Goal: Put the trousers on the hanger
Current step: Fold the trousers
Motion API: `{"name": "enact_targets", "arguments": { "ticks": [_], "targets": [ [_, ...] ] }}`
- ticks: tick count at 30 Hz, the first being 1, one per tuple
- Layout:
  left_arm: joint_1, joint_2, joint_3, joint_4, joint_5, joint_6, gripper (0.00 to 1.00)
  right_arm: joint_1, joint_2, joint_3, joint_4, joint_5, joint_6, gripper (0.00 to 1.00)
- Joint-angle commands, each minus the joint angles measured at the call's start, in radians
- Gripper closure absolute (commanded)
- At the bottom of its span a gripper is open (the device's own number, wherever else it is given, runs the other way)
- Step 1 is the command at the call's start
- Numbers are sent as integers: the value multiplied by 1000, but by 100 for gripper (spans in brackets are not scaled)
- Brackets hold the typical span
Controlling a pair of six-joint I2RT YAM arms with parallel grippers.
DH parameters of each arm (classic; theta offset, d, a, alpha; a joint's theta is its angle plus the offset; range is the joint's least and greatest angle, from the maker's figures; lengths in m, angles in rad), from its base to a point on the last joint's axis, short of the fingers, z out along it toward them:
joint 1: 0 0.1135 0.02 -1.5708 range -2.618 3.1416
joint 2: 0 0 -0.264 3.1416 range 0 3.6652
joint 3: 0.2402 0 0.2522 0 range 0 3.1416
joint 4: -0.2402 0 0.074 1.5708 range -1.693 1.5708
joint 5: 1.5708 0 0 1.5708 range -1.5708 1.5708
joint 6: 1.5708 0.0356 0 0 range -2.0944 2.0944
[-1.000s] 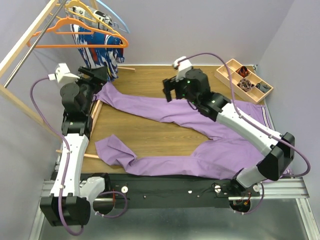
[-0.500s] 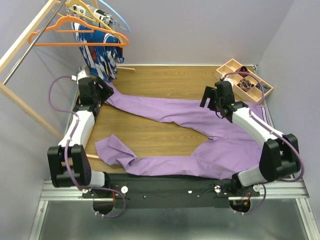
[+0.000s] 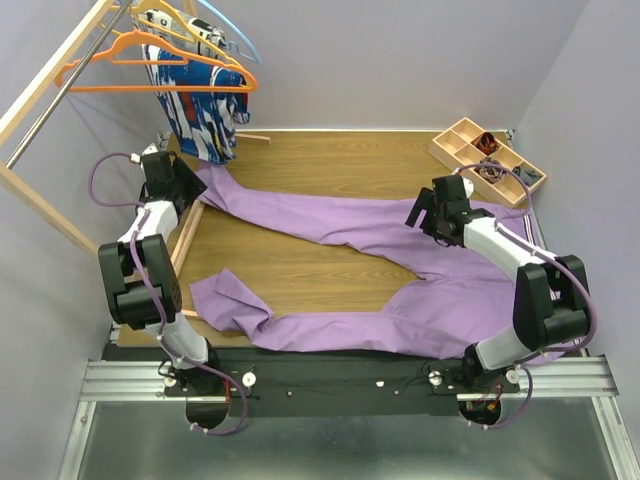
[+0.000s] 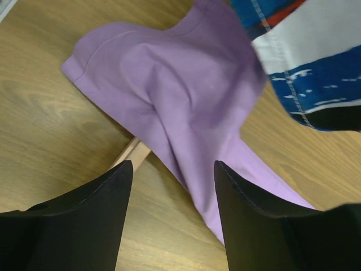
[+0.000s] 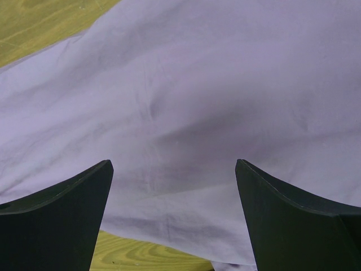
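Note:
The lilac trousers lie spread flat on the wooden table, one leg running to the far left and the other along the near edge. The bright orange hanger hangs empty on the rack at the top left. My left gripper is low at the far-left leg end and stands open. In the left wrist view its fingers straddle the cuff end of the trousers without pinching it. My right gripper hovers open over the upper part of the trousers, with nothing between its fingers.
A blue, white and red patterned garment hangs on the wooden rack, close above the left gripper, with a yellow-orange hanger and a light blue hanger. The rack's foot slat lies under the cuff. A compartment tray sits at the back right.
Both arms have folded back and down. The left gripper has sunk to the leg end at the far left. The right gripper has moved from the table's middle to the right.

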Motion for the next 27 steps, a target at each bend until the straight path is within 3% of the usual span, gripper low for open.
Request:
{"name": "enact_targets", "arguments": {
  "ticks": [1, 9, 27],
  "targets": [
    [4, 69, 46, 34, -33, 4, 33, -18, 38, -9, -17, -10, 38, 3],
    [40, 153, 62, 82, -123, -43, 39, -28, 47, -6, -21, -13, 44, 3],
    [60, 291, 98, 136, -73, -152, 40, -33, 76, 23, -31, -4, 43, 3]
  ]
}}
